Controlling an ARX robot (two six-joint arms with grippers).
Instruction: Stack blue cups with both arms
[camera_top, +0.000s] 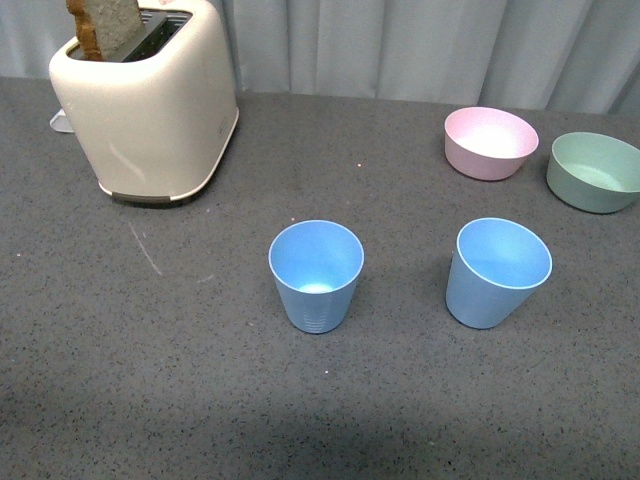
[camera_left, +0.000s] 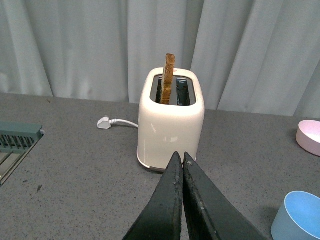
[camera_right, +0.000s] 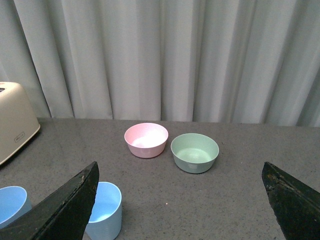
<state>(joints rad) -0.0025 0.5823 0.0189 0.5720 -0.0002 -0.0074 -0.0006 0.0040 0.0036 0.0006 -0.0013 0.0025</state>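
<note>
- Front view: the left blue cup (camera_top: 316, 275) and the right blue cup (camera_top: 497, 272) both stand mouth-up on the grey counter (camera_top: 150, 380). They are well apart and not stacked, and both are empty.
- Left wrist view: the left gripper (camera_left: 180, 156) is closed, with its fingers pressed together and nothing between them. It is above the counter and points toward the toaster (camera_left: 171, 122).
- Right wrist view: the right gripper (camera_right: 179, 163) is spread wide and has hold of nothing. Both cups show beside one finger.
- The cream toaster is at the far left with a slice of toast (camera_top: 103, 25) sticking up from one slot. A white plug (camera_left: 103, 122) lies on the counter just beside it.
- The pink bowl (camera_top: 490, 142) and green bowl (camera_top: 596, 172) sit near each other without touching, beyond the right blue cup.
</note>
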